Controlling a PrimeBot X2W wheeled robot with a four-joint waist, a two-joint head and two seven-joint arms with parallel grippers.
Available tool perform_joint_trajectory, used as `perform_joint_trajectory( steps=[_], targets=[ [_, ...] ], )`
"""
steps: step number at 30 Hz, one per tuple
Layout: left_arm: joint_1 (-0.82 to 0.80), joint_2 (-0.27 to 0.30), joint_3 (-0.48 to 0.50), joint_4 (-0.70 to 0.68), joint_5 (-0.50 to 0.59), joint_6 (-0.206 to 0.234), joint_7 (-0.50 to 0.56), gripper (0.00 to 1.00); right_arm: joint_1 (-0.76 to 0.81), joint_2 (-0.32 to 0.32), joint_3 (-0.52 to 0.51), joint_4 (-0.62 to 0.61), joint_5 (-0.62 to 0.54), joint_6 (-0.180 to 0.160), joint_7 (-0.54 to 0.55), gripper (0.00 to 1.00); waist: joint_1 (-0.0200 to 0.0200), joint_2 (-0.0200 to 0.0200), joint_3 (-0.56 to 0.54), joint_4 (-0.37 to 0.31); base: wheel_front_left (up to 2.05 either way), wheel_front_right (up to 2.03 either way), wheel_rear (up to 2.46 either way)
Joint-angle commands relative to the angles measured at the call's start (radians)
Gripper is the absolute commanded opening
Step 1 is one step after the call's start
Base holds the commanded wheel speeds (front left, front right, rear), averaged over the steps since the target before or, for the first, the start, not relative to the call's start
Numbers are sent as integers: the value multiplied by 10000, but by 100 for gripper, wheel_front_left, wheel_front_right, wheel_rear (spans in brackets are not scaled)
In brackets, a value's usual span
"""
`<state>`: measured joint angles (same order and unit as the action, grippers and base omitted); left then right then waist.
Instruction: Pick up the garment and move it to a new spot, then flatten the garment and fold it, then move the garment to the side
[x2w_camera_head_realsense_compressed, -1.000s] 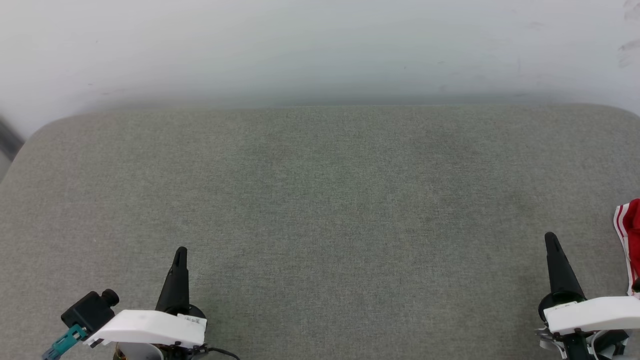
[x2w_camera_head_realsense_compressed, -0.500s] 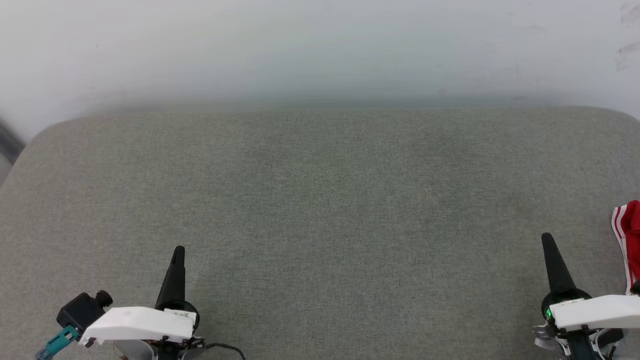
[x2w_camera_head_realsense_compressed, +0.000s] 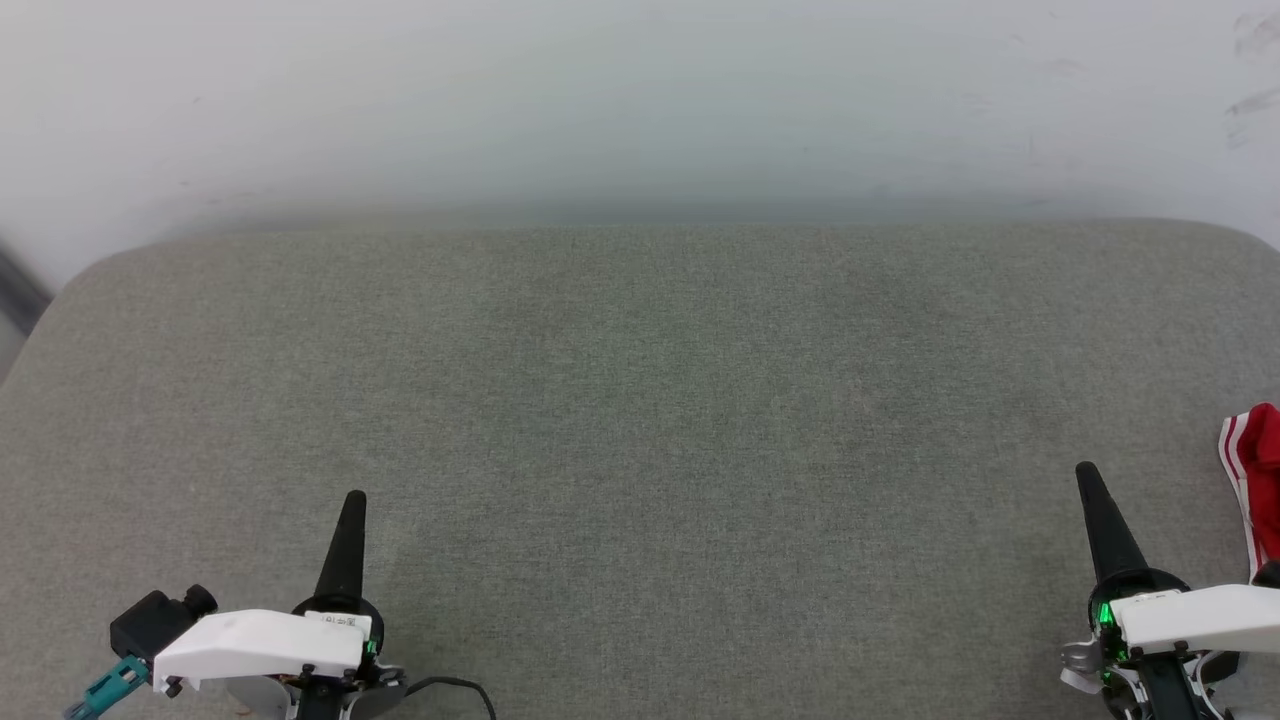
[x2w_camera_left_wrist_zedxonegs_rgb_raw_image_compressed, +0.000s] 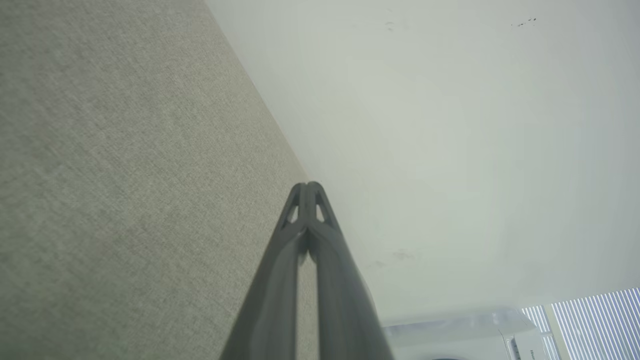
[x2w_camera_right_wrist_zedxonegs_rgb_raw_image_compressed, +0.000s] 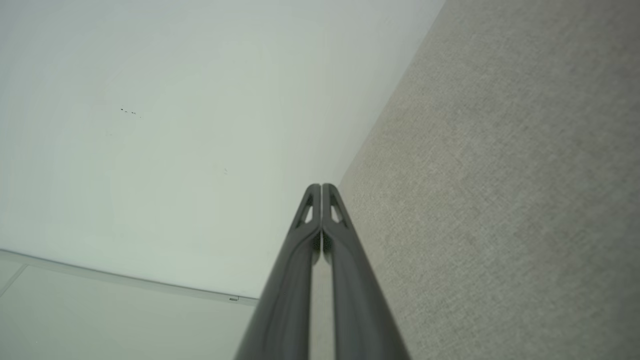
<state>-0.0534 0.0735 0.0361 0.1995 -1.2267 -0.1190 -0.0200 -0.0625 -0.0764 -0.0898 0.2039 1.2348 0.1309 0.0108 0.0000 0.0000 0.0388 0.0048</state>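
The garment (x2w_camera_head_realsense_compressed: 1262, 480) shows as a strip of red cloth with a white-and-red striped edge. It lies on the grey fabric surface (x2w_camera_head_realsense_compressed: 640, 400) just outboard of the right gripper (x2w_camera_head_realsense_compressed: 1085, 472), on the side away from the left gripper. It runs alongside those jaws from about their tips down to their base, and bare grey fabric separates it from the dark fingers. Its lower end meets the white wrist housing (x2w_camera_head_realsense_compressed: 1200, 615). The edge of the head view cuts off the rest of the garment, so its print and overall lay cannot be told.

The right gripper's jaws are clenched on nothing, and the right wrist view (x2w_camera_right_wrist_zedxonegs_rgb_raw_image_compressed: 321, 186) shows the two fingers pressed together along their length. A green light (x2w_camera_head_realsense_compressed: 1103, 613) glows at their base. Ahead of the tips the grey surface ends at a pale wall (x2w_camera_head_realsense_compressed: 640, 100).

Well across the surface from the right jaws, the left gripper (x2w_camera_head_realsense_compressed: 354, 497) points the same way. The left wrist view (x2w_camera_left_wrist_zedxonegs_rgb_raw_image_compressed: 308, 186) shows its jaws clenched and empty too, with the tips meeting. A black module with a teal connector (x2w_camera_head_realsense_compressed: 155, 622) sits on the outer side of the left wrist, and a dark cable (x2w_camera_head_realsense_compressed: 450, 688) curls behind the left jaws' base. In the left wrist view, window blinds (x2w_camera_left_wrist_zedxonegs_rgb_raw_image_compressed: 595, 320) and a white appliance (x2w_camera_left_wrist_zedxonegs_rgb_raw_image_compressed: 475, 335) sit low on the wall side of the fingers.
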Motion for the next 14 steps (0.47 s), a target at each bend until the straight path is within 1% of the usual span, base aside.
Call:
perform_joint_trajectory(
  steps=[1, 14],
  targets=[
    [-247, 36, 49, -27, -243, -38, 62, 0, -226, 32, -38, -15, 252, -2, 71, 0, 0, 0, -10, -1, 0, 0, 0],
    [-368, 19, 209, 138, -1583, -72, 428, 0, -327, 101, -96, 129, 1493, -2, 398, 0, 0, 0, -114, -15, 0, 0, 0]
  ],
)
